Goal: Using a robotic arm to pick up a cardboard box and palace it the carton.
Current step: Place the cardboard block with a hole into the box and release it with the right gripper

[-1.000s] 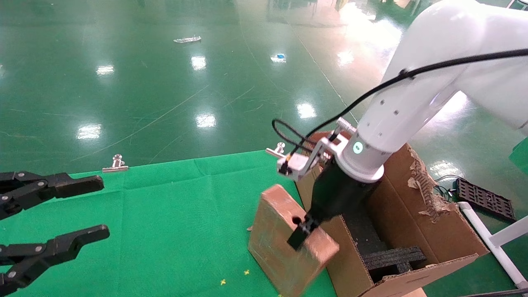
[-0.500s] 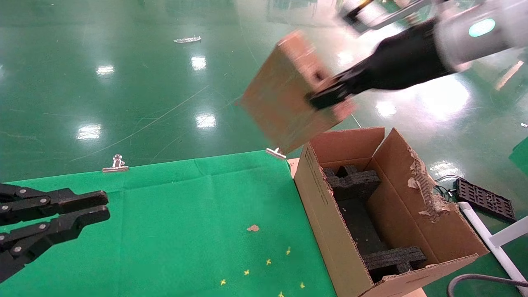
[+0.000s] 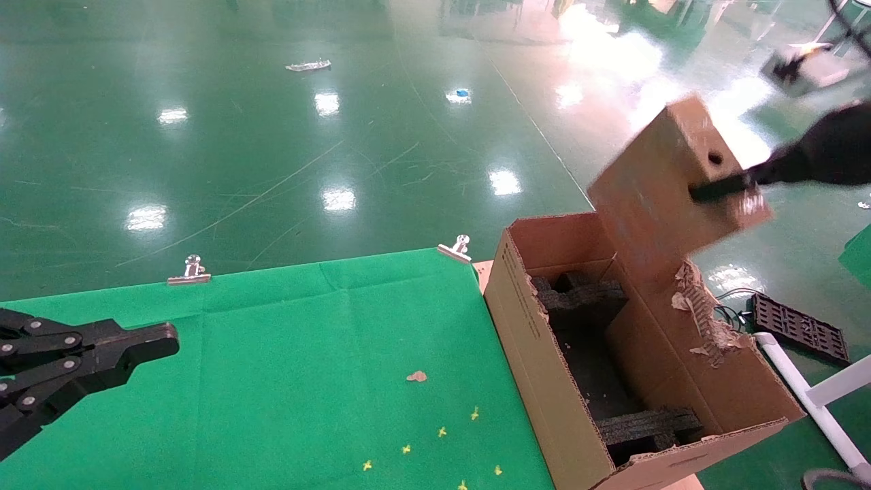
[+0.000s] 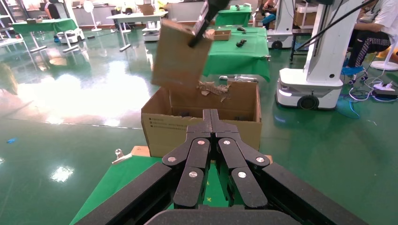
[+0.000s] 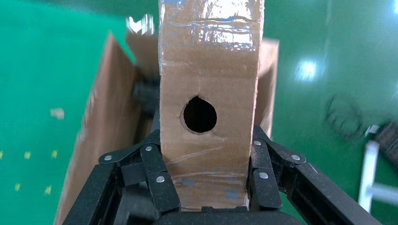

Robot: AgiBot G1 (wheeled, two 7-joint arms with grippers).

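Right tool [image 3: 721, 189], at the end of the robotic arm [image 3: 833, 146], clamps the slim cardboard box [image 3: 670, 180] across its narrow faces; the right wrist view shows both fingers [image 5: 157, 176] pressed flat against the sides, just below the round hole [image 5: 200, 114]. The box hangs tilted in the air above the far right part of the carton [image 3: 537, 354], clear of the black foam inserts [image 3: 578, 296]. Its long axis slants down toward the opening, so the slot between the inserts lies below and toward the robot's left of the box's lower end. Left tool [image 3: 146, 344], fingers together and empty, rests over the green desk [image 3: 306, 354], well apart from the carton.
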